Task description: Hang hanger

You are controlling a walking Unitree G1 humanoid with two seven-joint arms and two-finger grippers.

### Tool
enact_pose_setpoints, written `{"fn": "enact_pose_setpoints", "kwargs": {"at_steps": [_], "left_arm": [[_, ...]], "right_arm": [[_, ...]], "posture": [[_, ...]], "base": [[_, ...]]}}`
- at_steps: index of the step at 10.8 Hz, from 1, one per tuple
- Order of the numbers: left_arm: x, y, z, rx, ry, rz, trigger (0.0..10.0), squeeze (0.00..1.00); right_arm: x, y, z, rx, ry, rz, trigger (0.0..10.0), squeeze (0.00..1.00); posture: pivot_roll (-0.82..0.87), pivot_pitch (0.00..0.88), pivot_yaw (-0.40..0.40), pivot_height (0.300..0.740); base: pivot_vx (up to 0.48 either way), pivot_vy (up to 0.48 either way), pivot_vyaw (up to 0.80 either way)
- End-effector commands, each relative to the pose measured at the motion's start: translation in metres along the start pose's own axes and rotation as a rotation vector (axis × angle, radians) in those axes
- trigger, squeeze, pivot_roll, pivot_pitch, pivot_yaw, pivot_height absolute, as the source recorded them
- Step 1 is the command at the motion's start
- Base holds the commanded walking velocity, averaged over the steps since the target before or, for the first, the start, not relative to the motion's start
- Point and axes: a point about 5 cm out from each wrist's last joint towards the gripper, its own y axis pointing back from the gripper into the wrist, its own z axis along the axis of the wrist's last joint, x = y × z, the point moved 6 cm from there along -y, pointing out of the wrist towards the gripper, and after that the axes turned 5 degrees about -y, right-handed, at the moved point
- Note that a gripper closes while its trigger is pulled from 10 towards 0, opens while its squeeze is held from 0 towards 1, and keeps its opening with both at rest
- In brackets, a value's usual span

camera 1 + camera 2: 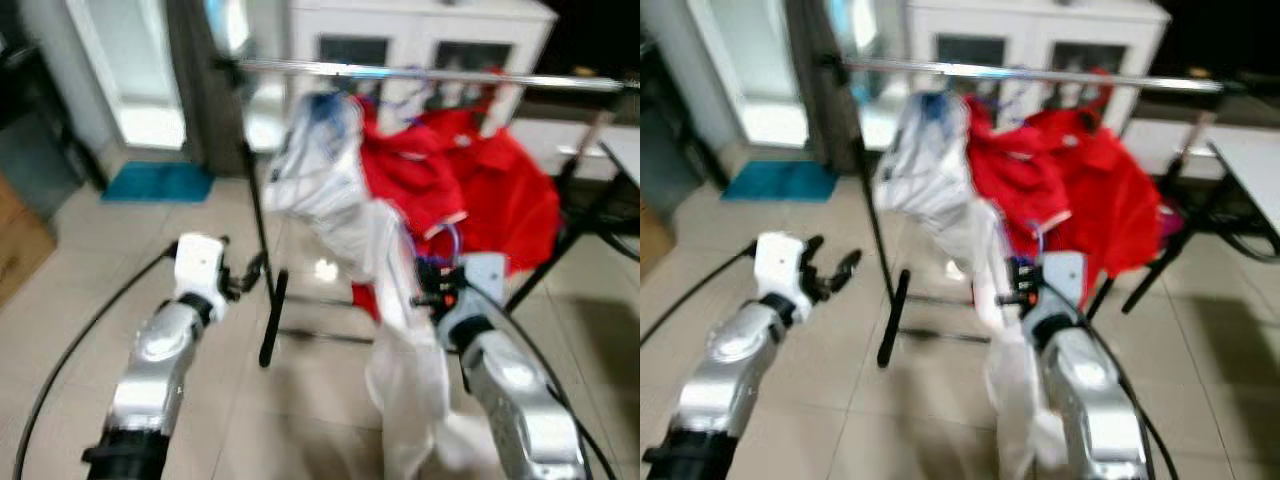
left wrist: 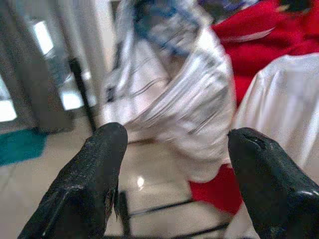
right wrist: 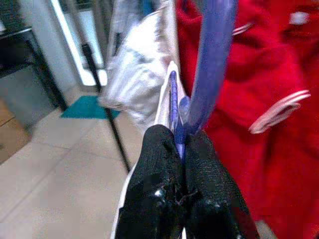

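A horizontal silver metal clothes rail [image 1: 430, 74] on a black-footed stand runs across the upper part of the left eye frame, with a white striped garment [image 1: 320, 175] and red garments with white trim [image 1: 480, 180] hanging from it at upper centre and upper right. The right gripper [image 3: 180, 149] is clenched on a blue plastic hanger [image 3: 209, 64]: in the right wrist view its two black fingers [image 3: 159, 169] are pressed together around the hanger's thin blue shaft, with the hook rising to the top of that frame. The hanger carries a white garment [image 1: 405, 360] that drapes down the lower centre of the left eye frame, beside the silver right arm. The hanger sits below the rail, in front of the red garments; it is not touching the rail. The left gripper [image 2: 174, 164] stands released, fingers spread wide apart with nothing between them, at centre left of the left eye frame near the stand's black upright. A teal floor mat [image 1: 155, 182] lies at upper left on the beige tiled floor [image 1: 80, 300].
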Motion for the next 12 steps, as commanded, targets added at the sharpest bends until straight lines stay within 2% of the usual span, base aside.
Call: {"fn": "enact_pose_setpoints", "kwargs": {"at_steps": [1,12], "left_arm": [[-0.011,-0.003,0.003,-0.013,0.010,-0.029,10.0,0.00],[-0.012,-0.008,0.016,-0.041,0.003,-0.023,10.0,0.00]], "right_arm": [[-0.010,0.003,0.010,-0.040,0.029,-0.034,10.0,0.00],[-0.011,-0.005,0.017,-0.044,0.043,-0.018,10.0,0.00]], "posture": [[-0.18,0.000,0.023,0.740],[-0.17,0.000,-0.008,0.740]], "base": [[0.375,0.000,0.00],[0.374,0.000,0.00]]}}
